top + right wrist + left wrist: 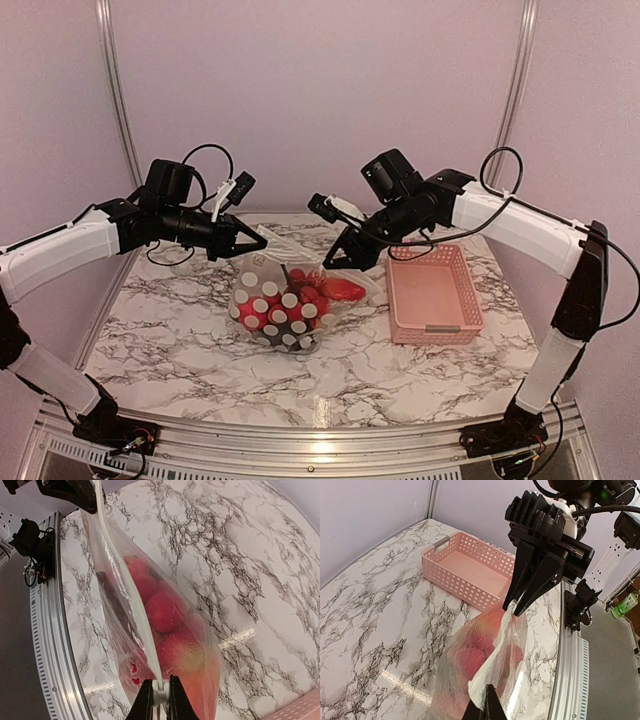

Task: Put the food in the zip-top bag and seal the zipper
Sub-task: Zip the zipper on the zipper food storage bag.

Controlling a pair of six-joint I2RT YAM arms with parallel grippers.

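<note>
The clear zip-top bag (283,303) with white dots hangs over the table middle, stretched between both grippers. Red food (330,290) fills it; it shows as red lumps in the left wrist view (475,652) and the right wrist view (165,612). My left gripper (262,240) is shut on the left end of the zipper (492,662). My right gripper (335,262) is shut partway along it, and the whitish strip (125,577) runs taut from its jaws (160,696) to the other gripper. The strip looks pressed together along its length.
The pink slotted basket (433,292) stands to the right of the bag, with nothing visible in it; it also shows in the left wrist view (465,572). The metal table rail (55,630) runs along the near edge.
</note>
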